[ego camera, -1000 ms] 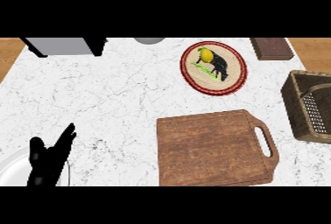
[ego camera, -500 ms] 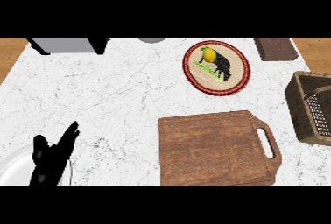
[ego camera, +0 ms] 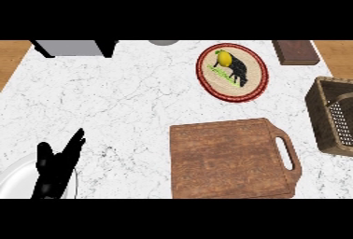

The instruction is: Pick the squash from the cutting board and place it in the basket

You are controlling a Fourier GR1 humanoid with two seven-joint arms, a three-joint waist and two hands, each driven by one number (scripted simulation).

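The brown wooden cutting board [ego camera: 228,158] lies at the lower middle right of the marble counter, its handle slot pointing right. Nothing rests on it, and no squash shows anywhere in the head view. A woven wicker basket [ego camera: 324,116] stands at the right edge, partly cut off by the frame. My left hand [ego camera: 56,168] rests at the lower left with its fingers straight and pointing up, holding nothing. My right hand does not appear in this view.
A round plate [ego camera: 231,71] with a red rim and a black animal picture lies at the upper middle right. A brown block [ego camera: 295,51] sits at the top right, a grey appliance [ego camera: 72,46] at the top left, and a white plate [ego camera: 17,179] by my left hand.
The view has shifted slightly, so the board, plate and basket sit a little further right. My left hand has stayed in place with straight fingers.
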